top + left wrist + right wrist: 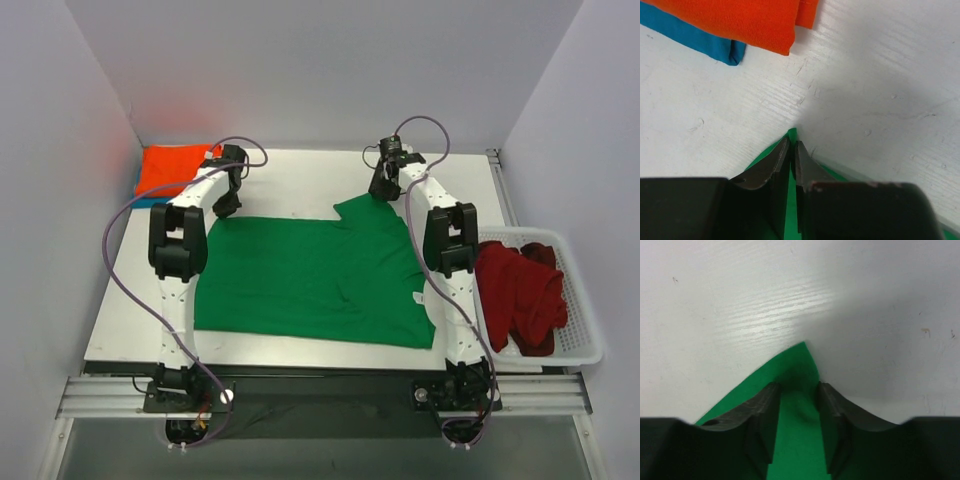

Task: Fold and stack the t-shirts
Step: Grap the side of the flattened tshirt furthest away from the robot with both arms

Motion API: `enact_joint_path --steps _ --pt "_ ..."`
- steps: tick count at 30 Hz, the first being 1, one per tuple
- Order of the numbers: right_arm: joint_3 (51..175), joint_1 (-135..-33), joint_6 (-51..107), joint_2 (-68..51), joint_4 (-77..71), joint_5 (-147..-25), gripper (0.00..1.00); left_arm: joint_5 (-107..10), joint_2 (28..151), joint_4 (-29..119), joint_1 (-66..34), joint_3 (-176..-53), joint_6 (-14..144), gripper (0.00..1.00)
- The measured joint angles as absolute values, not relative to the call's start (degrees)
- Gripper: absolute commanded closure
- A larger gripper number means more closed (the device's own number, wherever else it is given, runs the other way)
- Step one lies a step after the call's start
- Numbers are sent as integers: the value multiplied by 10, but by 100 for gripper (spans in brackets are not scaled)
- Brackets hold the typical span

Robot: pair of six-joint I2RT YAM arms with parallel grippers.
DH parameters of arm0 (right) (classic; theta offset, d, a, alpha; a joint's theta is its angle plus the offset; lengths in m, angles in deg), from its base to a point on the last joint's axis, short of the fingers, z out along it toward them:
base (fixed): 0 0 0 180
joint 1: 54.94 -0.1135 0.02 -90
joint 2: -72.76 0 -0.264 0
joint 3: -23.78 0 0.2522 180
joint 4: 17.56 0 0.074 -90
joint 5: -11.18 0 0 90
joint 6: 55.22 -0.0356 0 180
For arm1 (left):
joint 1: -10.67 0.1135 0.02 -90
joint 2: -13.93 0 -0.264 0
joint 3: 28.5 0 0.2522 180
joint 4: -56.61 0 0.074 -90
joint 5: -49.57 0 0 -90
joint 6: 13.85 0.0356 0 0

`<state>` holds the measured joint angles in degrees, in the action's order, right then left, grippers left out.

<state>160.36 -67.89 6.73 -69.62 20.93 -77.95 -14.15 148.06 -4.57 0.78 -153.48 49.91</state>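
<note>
A bright green t-shirt [310,275] lies spread flat on the white table. My left gripper [226,205] is at its far left corner and is shut on that corner; in the left wrist view the green tip [791,133] pokes out past the closed gripper [792,146]. My right gripper [383,190] is at the far right sleeve corner. In the right wrist view the gripper [796,387] is open, its jaws astride the green corner [796,362]. A folded orange t-shirt [175,165] lies on a teal-blue one [148,201] at the far left.
A white plastic basket [585,330] at the right edge holds crumpled dark red t-shirts [520,290]. The orange shirt [740,20] and teal-blue shirt [700,42] lie just beyond my left gripper. White walls close in the back and sides.
</note>
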Motion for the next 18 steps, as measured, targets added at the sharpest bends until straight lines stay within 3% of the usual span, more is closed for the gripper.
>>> enact_joint_path --steps 1,2,5,9,18 --pt "1604 -682 68 -696 211 -776 70 -143 1480 -45 8 -1534 499 83" --pt "1605 -683 66 -697 215 -776 81 -143 1479 -44 8 -1533 499 84" --pt "1610 -683 61 -702 222 -770 94 -146 1478 -43 8 -1532 499 87" --pt "1613 -680 55 -703 226 -765 99 -152 1477 -41 10 -1532 499 100" --pt "1614 -660 62 -701 230 -768 100 -157 1477 -33 11 -1534 498 100"
